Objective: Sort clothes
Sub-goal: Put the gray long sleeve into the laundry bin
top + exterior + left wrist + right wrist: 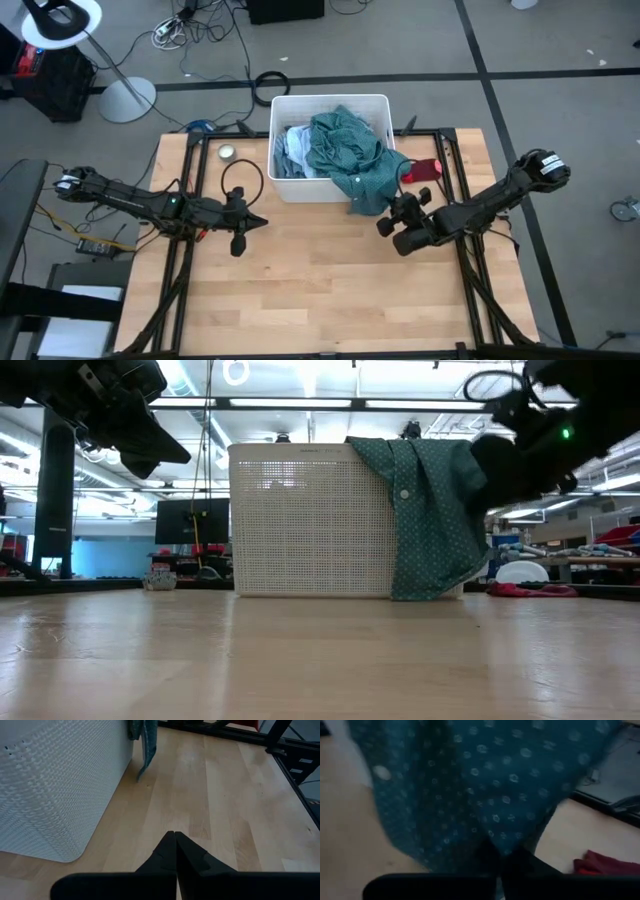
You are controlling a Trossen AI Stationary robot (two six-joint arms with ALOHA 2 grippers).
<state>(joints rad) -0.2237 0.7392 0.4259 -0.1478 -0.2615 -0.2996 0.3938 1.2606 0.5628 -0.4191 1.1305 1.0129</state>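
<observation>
1. High view: both arms reach over the wooden table (300,290); left gripper (240,222) hangs over bare wood in front of the bin's left corner, fingers pressed together, nothing between them; right gripper (392,212) sits at the hanging hem of the teal dotted shirt (350,150), just in front of the bin's right corner; white plastic bin (279,150) stands at the table's far middle; the shirt is heaped in the bin and spills over its front right rim down to the tabletop; light blue and white garments (293,150) lie inside on the left; small red garment (424,168) lies on the table just right of the bin; a small round lid-like object (227,152) lies left of the bin.
2. Low view: bare tabletop nearest; the bin's perforated wall (300,520) beyond; teal shirt (425,520) draped down its right front corner, hem reaching the wood; red garment (525,589) flat on the table to the right.
3. Left wrist view: left fingers (170,855) closed tip to tip above wood, empty; bin corner near; shirt hem (146,745) farther off.
4. Right wrist view: teal dotted fabric (485,785) fills the view; right fingers (487,855) are together against its lower edge; whether fabric is pinched between them, cannot tell; red garment (605,865) on the wood beside.
</observation>
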